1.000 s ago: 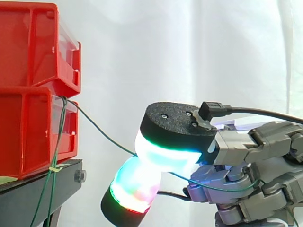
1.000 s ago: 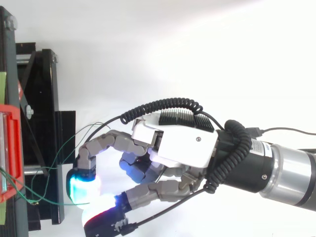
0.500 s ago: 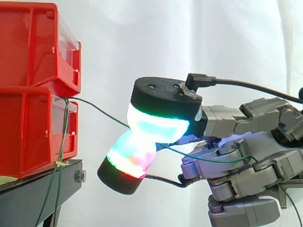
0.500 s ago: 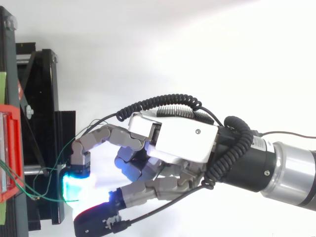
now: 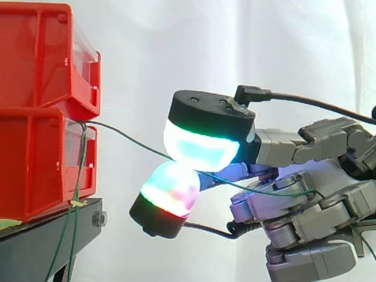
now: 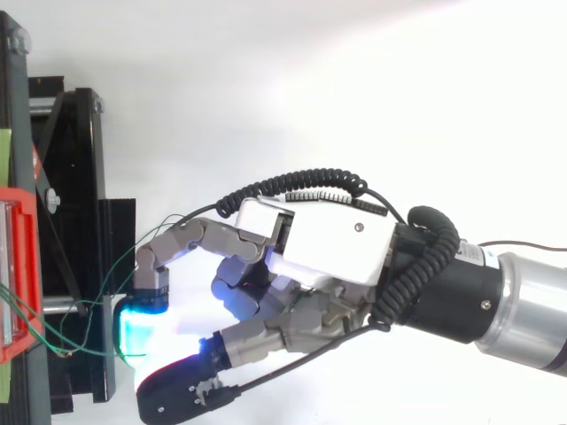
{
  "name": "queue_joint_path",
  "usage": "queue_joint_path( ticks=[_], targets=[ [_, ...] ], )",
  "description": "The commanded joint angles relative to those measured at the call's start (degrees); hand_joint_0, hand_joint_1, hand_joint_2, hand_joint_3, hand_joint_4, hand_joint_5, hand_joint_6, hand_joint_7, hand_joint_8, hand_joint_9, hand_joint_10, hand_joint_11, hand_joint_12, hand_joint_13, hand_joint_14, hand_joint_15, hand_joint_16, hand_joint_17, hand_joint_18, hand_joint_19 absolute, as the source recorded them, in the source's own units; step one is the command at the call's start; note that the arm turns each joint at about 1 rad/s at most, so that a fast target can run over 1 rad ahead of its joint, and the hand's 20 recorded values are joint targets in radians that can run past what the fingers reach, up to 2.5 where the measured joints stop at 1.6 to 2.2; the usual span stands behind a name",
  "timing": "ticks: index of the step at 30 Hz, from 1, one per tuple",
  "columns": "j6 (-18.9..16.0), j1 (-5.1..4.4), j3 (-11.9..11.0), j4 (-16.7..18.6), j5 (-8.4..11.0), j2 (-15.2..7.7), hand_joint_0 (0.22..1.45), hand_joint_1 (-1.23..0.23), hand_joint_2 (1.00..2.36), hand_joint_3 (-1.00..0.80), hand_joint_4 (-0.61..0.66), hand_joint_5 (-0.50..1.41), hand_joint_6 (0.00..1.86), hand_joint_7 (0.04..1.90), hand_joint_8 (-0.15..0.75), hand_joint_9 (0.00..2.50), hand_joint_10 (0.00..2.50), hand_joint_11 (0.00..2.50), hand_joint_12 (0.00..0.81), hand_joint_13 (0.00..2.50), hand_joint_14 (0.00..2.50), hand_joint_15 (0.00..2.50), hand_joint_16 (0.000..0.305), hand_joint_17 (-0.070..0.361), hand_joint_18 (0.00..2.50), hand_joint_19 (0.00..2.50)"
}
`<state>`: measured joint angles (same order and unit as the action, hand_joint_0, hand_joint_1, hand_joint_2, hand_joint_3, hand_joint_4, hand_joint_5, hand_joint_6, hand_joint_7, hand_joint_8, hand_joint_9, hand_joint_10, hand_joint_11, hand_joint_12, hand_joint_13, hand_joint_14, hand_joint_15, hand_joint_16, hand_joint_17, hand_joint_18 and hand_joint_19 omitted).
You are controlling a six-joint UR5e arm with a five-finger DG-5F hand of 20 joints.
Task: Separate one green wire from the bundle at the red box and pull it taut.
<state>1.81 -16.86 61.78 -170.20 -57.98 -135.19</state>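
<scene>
Pinching one thin green wire between two thick, rounded glowing pads, the robot hand holds it apart from the bundle, which hangs limp toward six o'clock down the glossy red box. From the pinch the strand climbs toward ten o'clock to the box's lip, nearly straight, so probably close to taut.

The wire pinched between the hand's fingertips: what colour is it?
Green; the wire shows best in the side view, running from the red box to the hand.
</scene>
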Motion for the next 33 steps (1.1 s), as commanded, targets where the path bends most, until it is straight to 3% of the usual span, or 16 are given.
queue_joint_path(
  ticks=[1,16,19,25,28,30,31,32,33],
  targets=[
    [-0.8,-0.01,-0.1,-0.4,0.06,-0.1,0.6,-0.61,1.0,-0.5,0.05,-0.17,0.87,1.11,0.214,1.44,2.5,1.88,0.272,1.92,2.5,0.52,0.037,0.083,2.18,1.56],
    [-2.1,0.07,-0.1,-0.7,-0.29,0.0,0.6,-0.67,1.02,-0.26,0.03,-0.16,0.91,1.14,0.214,1.42,2.5,1.83,0.292,1.92,2.5,0.56,0.037,0.084,2.16,1.57],
    [-2.9,0.07,-0.2,-1.6,-0.38,0.0,0.6,-0.68,1.02,-0.25,0.02,-0.15,0.91,1.12,0.213,1.43,2.5,1.83,0.295,1.95,2.39,0.6,0.04,0.09,2.16,1.55],
    [-5.2,0.34,-0.1,-4.8,-0.47,0.5,0.6,-0.69,1.02,-0.26,-0.01,-0.16,0.91,1.12,0.186,1.39,2.5,1.71,0.3,1.95,1.92,0.8,0.04,0.091,2.06,1.54],
    [-6.0,0.51,-0.1,-5.8,-0.03,1.1,0.61,-0.68,1.02,-0.26,-0.03,-0.16,0.91,1.14,0.217,1.4,2.5,1.71,0.288,1.95,1.47,1.02,0.039,0.088,1.98,1.53],
    [-7.3,0.51,-0.2,-6.3,0.15,1.6,0.62,-0.68,1.02,-0.25,-0.02,-0.15,0.91,1.15,0.229,1.46,1.74,1.79,0.273,1.95,0.64,1.39,0.04,0.091,1.85,1.49],
    [-8.8,0.51,-0.2,-6.8,0.24,1.7,0.62,-0.68,1.02,-0.25,-0.01,-0.15,0.91,1.14,0.228,1.49,1.5,1.79,0.267,1.95,0.39,1.49,0.041,0.091,1.79,1.47],
    [-9.5,0.51,-0.2,-7.0,0.32,1.7,0.62,-0.68,1.02,-0.25,0.0,-0.15,0.91,1.15,0.224,1.52,1.07,1.87,0.268,1.92,0.0,1.61,0.04,0.09,1.72,1.46],
    [-10.2,0.51,-0.2,-7.2,0.32,1.7,0.62,-0.68,1.02,-0.24,0.02,-0.15,0.91,1.17,0.212,1.55,0.68,1.91,0.293,1.74,0.02,1.41,0.041,0.093,1.63,1.39]
  ],
)
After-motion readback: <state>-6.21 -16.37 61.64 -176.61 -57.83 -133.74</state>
